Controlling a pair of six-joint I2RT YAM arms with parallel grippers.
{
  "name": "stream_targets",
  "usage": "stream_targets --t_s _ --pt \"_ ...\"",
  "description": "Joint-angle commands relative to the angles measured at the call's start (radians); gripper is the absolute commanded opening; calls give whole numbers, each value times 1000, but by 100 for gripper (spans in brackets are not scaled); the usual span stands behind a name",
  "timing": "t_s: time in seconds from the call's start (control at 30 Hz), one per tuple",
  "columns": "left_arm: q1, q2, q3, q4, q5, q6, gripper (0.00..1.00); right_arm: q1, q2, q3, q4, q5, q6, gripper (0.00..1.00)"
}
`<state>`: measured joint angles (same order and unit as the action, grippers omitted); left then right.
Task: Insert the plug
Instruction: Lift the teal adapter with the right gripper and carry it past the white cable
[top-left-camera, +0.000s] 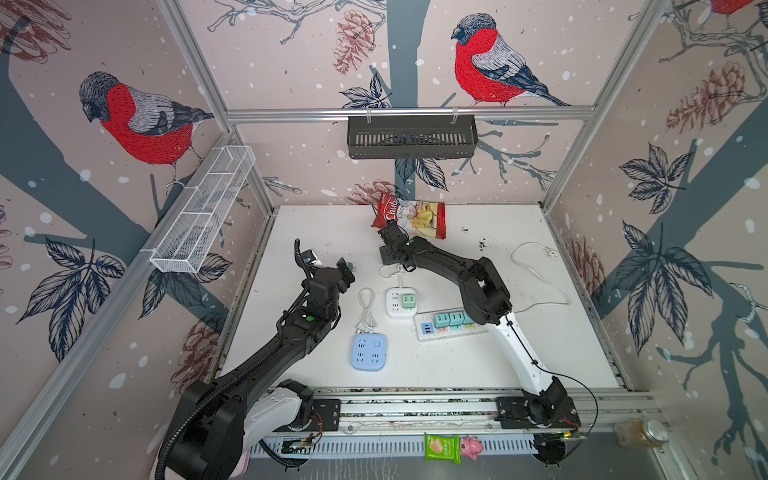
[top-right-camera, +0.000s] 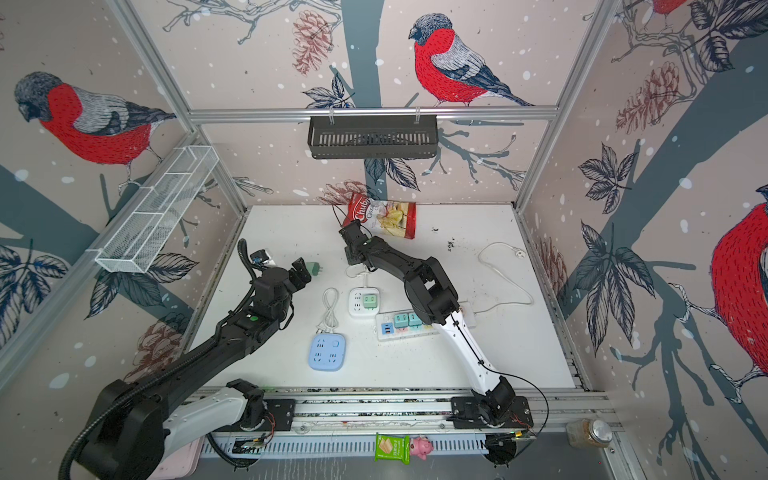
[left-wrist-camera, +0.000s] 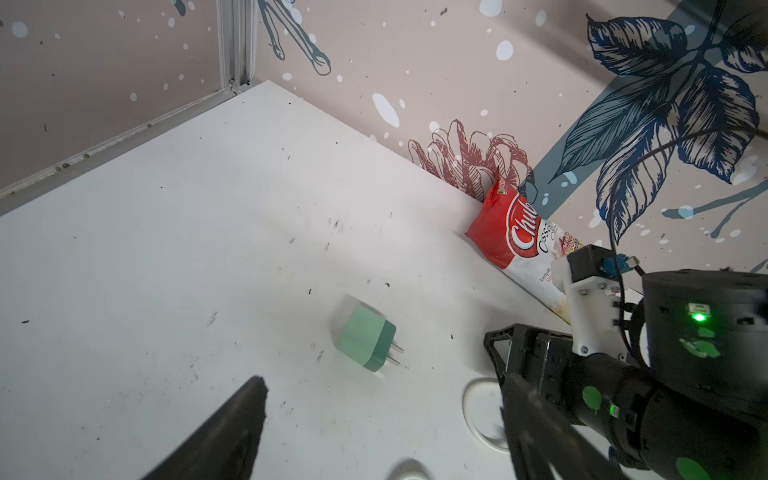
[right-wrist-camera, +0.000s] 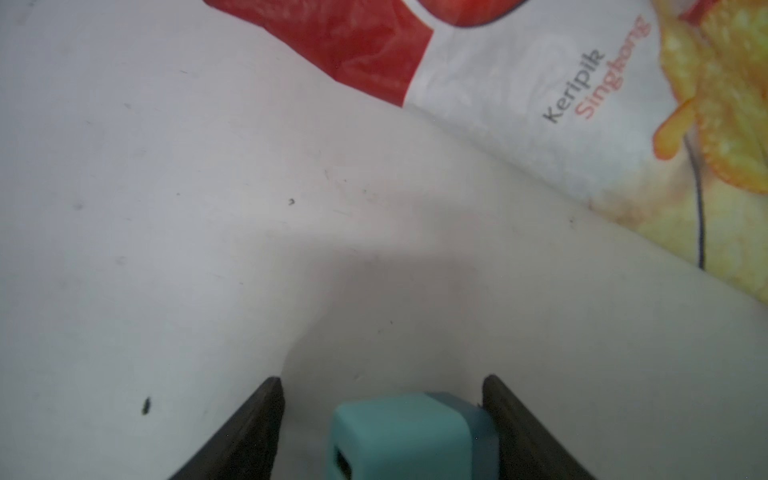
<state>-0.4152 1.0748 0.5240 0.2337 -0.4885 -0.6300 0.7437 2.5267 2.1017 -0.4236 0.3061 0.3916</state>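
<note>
**Left claw** (left-wrist-camera: 383, 379): released, jaws wide, low over the surface (left-wrist-camera: 166, 249), nothing between them.

**Green plug** (left-wrist-camera: 365, 341): lies on its side just beyond that claw, its two prongs pointing toward the right arm. Judged light, rigid plastic with smooth faces that may slip. The flat opposite sides of the body are the place to pinch. The prongs should be left free, as the thin blades would likely bend.

**Blue socket block** (top-left-camera: 369, 347) and **white socket cube** (top-left-camera: 400, 302): near the middle of the surface, apart from both claws.

**Right claw** (right-wrist-camera: 382, 379): close to the snack bag (right-wrist-camera: 540, 83). A teal plug (right-wrist-camera: 403, 436) sits between its jaws, touching one finger with a gap at the other. Whether it is clamped cannot be told. That plug's prongs are cut off by the frame edge, and in both top views the claw hides it.

**Long strip** (top-left-camera: 449, 328): its far end is covered by the right arm.
</note>
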Motion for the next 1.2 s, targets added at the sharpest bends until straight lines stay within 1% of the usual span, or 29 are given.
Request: stream_targets --t_s 0.0,0.13,0.3,0.47,0.6,0.73,0.9,1.0,1.17 --pt "3 5 10 46 5 -8 88 -4 -8 -4 -50 68 46 67" --pt "6 20 18 44 21 -8 88 -19 -80 -104 -27 118 119 60" --pt "7 28 25 42 37 -8 88 -56 -189 -276 45 124 190 53" --pt "9 30 26 45 46 -7 88 -88 -266 -377 35 189 270 52" --pt "10 33 26 49 55 -7 88 -134 -294 -428 1 188 318 49" --pt "10 39 27 48 60 -8 88 -148 -334 -500 -36 227 349 48" --pt "10 35 28 47 68 -9 88 -156 -374 -578 -7 212 349 54" --pt "11 28 27 44 68 -7 88 -169 -378 -587 -6 191 349 60" --pt "12 22 25 45 71 -6 88 -181 -436 -629 42 126 315 82"
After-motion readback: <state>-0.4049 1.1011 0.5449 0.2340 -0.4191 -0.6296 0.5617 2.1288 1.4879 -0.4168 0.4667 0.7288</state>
